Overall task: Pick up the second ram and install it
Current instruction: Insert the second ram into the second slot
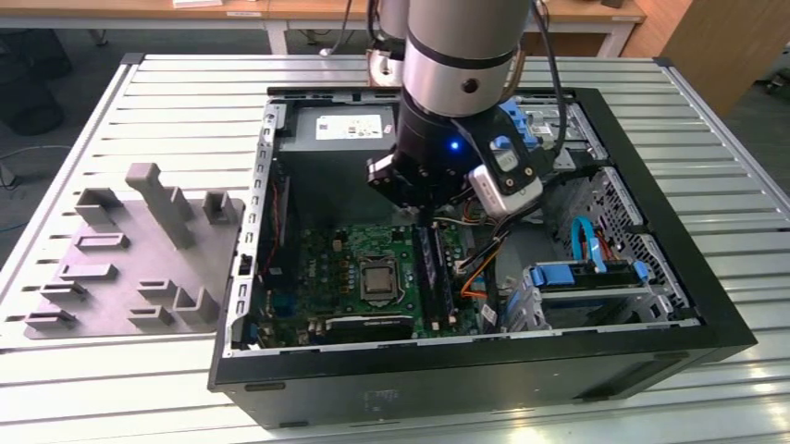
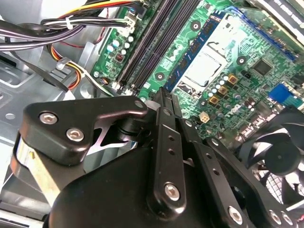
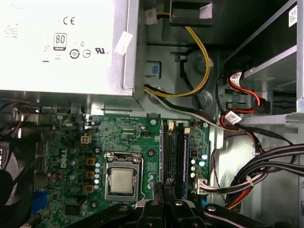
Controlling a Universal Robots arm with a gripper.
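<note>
Table (image 1: 161, 83): slatted metal; it carries everything else.
Fixture block (image 1: 136, 268): grey plastic with upright posts, at the exterior view's left, just beside the case.
Case (image 1: 494, 370): black, lying open side up in the middle of the table.
Power supply (image 1: 339, 125): grey box at the far end of the case, above the board.
Motherboard (image 1: 333, 254): green, flat on the case floor.
Processor socket (image 1: 374, 279): silver square, just left of the memory slots.
Memory slots (image 2: 152, 47): long, black and parallel, along the board's right edge.
Second ram (image 1: 431, 268): seems to be the thin dark strip standing on edge among the slots; too dark to be sure.
Gripper (image 1: 420, 220): points straight down over the far end of the slots, with its fingers (image 2: 164, 137) drawn narrow and nearly meeting.
Arm (image 1: 463, 55): silver and black, upright above the case.
Cables (image 3: 266, 166): black, red and yellow, bundled right of the slots.
Drive cage (image 1: 593, 277): metal with blue parts, at the case's right.
</note>
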